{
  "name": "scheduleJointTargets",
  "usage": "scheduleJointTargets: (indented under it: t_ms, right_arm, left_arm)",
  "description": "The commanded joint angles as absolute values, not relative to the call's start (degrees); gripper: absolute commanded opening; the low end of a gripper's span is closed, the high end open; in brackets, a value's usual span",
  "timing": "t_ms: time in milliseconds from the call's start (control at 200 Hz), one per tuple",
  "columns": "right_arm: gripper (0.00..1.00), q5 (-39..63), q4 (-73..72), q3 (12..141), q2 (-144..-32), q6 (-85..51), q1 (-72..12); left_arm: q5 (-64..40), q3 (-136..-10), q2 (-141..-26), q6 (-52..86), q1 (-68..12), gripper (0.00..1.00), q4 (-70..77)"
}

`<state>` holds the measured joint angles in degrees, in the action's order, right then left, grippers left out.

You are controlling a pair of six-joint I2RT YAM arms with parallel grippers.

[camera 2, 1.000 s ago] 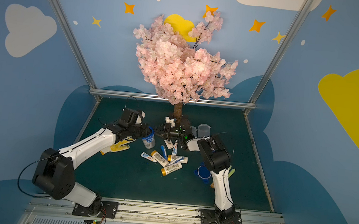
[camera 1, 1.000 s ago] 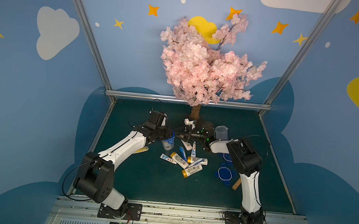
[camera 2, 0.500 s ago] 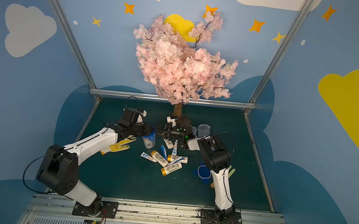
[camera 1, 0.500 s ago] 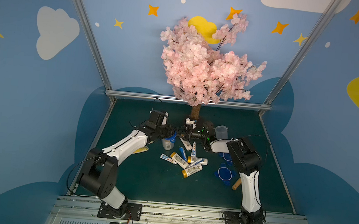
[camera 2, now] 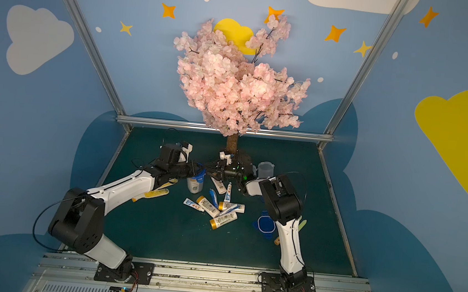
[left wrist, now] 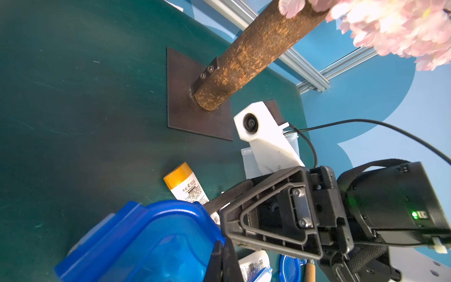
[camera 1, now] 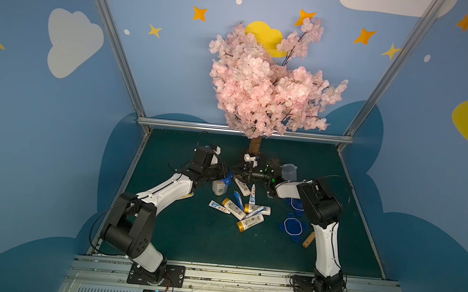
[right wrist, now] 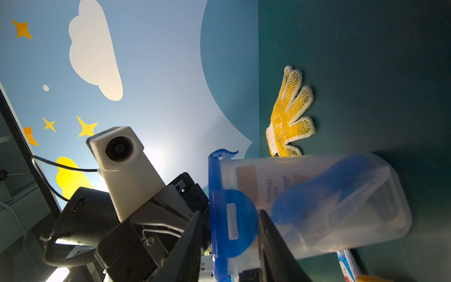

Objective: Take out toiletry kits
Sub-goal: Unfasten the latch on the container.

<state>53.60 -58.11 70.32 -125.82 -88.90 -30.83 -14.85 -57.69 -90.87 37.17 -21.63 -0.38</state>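
In both top views a clear jar [camera 1: 219, 188] [camera 2: 194, 185] stands on the green table with its blue lid [camera 1: 226, 178] on. In the right wrist view the jar [right wrist: 329, 200] holds a white bottle, a tube and a blue wrapped piece [right wrist: 317, 195]. My left gripper [left wrist: 223, 256] is shut, its tips against the lid's rim [left wrist: 146, 244]. My right gripper [right wrist: 229, 214] comes from the other side, open at the lid's round clip flap [right wrist: 234, 224]. Loose toiletry kits lie in front: orange-capped bottles [camera 1: 250, 221] [camera 1: 233, 208], tubes [camera 1: 252, 193] [camera 1: 242, 186].
The tree trunk [camera 1: 255, 145] on its dark plate [left wrist: 195, 109] stands just behind the grippers. An empty clear jar [camera 1: 288, 171] is behind the right arm. Two loose blue lids [camera 1: 292, 227] [camera 1: 295, 204] and a wooden stick [camera 1: 308, 240] lie right; a yellow glove [camera 2: 155, 193] lies left.
The left arm's lower links have shifted a little. Both grippers, the jar and the loose kits stay where they were.
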Motion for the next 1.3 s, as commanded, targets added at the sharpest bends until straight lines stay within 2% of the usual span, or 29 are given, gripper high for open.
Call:
scheduleJointTargets:
  t_ms: [0, 481, 611, 821, 1106, 1292]
  right_arm:
    - [0.37, 53.01, -69.63, 74.79, -121.30, -87.18, -29.36]
    - [0.37, 53.97, -62.08, 75.00, -116.97, -81.14, -28.47]
    - [0.35, 54.41, -46.88, 73.79, -112.57, -70.27, -28.44]
    - [0.36, 49.48, -19.35, 71.68, -103.87, -49.85, -28.74]
    - [0.39, 43.06, -3.89, 70.72, -99.55, -38.13, -31.15]
    - [0.35, 37.36, 3.92, 71.13, -97.19, -31.44, -35.78]
  left_arm:
    - [-8.70, -49.11, -96.71, 37.08, -20.72, 0.02, -24.97]
    - [-9.84, -46.54, -97.83, 37.81, -20.66, 0.02, -22.83]
    - [-9.78, -47.65, -96.60, 37.56, -20.72, 0.02, -24.16]
    - [-9.66, -53.85, -92.23, 36.05, -20.79, 0.02, -28.83]
    - [-11.47, -67.95, -88.72, 34.37, -22.11, 0.02, -33.76]
    - [-9.94, -73.30, -85.47, 33.42, -22.06, 0.04, -35.59]
